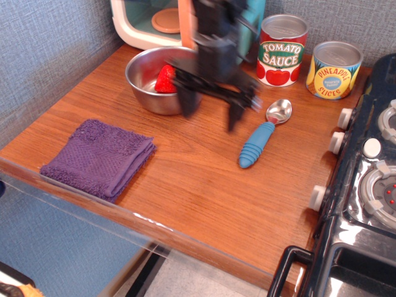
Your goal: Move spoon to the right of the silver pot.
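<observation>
The spoon (262, 137) lies flat on the wooden counter, blue ribbed handle toward the front, shiny bowl toward the back. It is to the right of the silver pot (150, 86), which holds a red strawberry (166, 79). My gripper (211, 105) is open and empty, blurred by motion, raised above the counter between the pot and the spoon, partly covering the pot's right rim. It is well clear of the spoon.
A folded purple cloth (99, 158) lies front left. A tomato sauce can (281, 49) and a pineapple can (334, 69) stand at the back right. A toy microwave (151, 21) is behind the pot. A black toy stove (365, 185) borders the right edge.
</observation>
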`<state>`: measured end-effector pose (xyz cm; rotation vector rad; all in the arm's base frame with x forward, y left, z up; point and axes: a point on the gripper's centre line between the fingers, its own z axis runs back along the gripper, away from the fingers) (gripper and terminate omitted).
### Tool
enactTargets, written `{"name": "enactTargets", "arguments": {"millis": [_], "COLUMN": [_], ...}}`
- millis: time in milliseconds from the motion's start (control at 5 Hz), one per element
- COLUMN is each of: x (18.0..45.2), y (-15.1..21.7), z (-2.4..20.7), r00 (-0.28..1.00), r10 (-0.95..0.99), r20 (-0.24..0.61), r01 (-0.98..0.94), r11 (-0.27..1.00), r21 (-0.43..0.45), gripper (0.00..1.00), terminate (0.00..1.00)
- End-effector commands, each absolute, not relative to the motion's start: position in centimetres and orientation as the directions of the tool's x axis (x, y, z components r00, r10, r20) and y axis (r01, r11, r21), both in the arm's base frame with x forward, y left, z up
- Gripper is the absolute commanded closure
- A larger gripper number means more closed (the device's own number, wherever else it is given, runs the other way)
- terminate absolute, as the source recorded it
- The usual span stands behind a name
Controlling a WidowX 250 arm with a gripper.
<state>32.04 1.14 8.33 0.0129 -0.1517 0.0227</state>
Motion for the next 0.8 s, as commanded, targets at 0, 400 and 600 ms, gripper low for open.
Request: {"name": "enactTargets", "arguments": {"millis": [0,400,600], "x": [31.38,31.29,31.29], "y": [4.42,4.43,4.43], "z": [10.88,10.83,10.83], "r00": [0.97,0.974,0.974], "r10": [0.088,0.035,0.035], "r20": [0.227,0.225,0.225], "r01": [-0.086,-0.033,-0.033], "r11": [0.996,0.999,0.999], "r21": [-0.019,-0.012,-0.012], "gripper": [0.0,0.0,0.0], "terminate": [0.0,0.0,0.0]}}
